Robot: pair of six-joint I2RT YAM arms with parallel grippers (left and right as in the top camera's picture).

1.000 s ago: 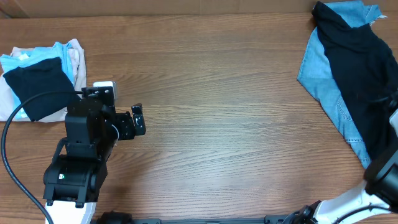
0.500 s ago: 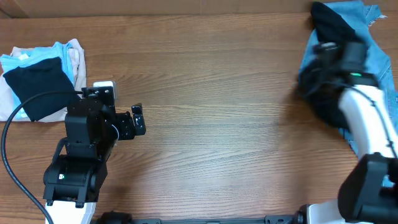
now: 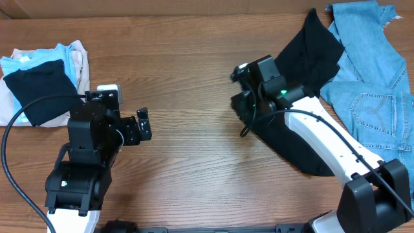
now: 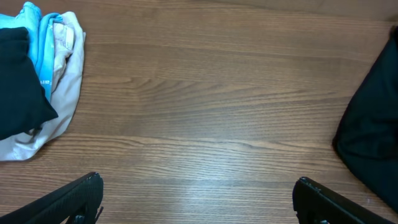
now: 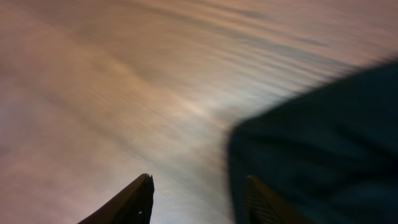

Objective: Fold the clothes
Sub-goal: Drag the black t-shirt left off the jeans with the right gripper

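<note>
The black T-shirt (image 3: pixel 317 52) lies stretched from the back right toward the table's middle; it also shows in the left wrist view (image 4: pixel 373 137) and the right wrist view (image 5: pixel 323 137). My right gripper (image 3: pixel 240 107) is at its left edge. In the right wrist view the right gripper (image 5: pixel 199 177) has its jaws partly apart, with bare wood between the tips and the cloth beside the right finger. My left gripper (image 3: pixel 143 124) is open and empty over bare wood, as the left wrist view (image 4: pixel 196 180) shows. Light-blue jeans (image 3: pixel 369 84) lie at the far right.
A stack of folded pieces sits at the far left: a black one (image 3: pixel 39 90) on top, over pale-blue (image 3: pixel 32 59) and beige (image 3: pixel 79 58). It also shows in the left wrist view (image 4: pixel 65 81). The wooden table (image 3: pixel 194 71) runs between the two arms.
My right arm swung in from the right edge to the table's middle, and the black T-shirt came off the jeans with it. The left arm has not moved.
</note>
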